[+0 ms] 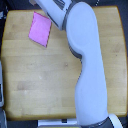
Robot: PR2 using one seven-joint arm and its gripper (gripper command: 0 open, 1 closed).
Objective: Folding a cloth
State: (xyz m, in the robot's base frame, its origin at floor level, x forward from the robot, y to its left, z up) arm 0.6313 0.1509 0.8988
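The cloth [40, 29] lay flat on the wooden counter [35, 75], in the upper part of the exterior view toward that view's left, close to the counter's far edge. It was a plain pink-magenta sheet with four sides, tilted so that its edges ran at an angle to the counter's edges, and it was small against the broad wood around it. Its colour looked even across the surface, a little deeper along the lower edge; whether that edge marked a fold or only a shadow could not be told from this blurred view. No print or pattern showed on it. The robot's arm [87, 65], white and bulky with a darker grey band at the joint, rose from the bottom of the picture on the exterior view's right and bent toward the top, passing just beside the cloth's right corner. The arm ran out of the picture at the top edge, so the end effector was out of sight and nothing could be said of how far open it stood or whether it had hold of anything. The counter's pale wood showed grain lines and rounded corners.
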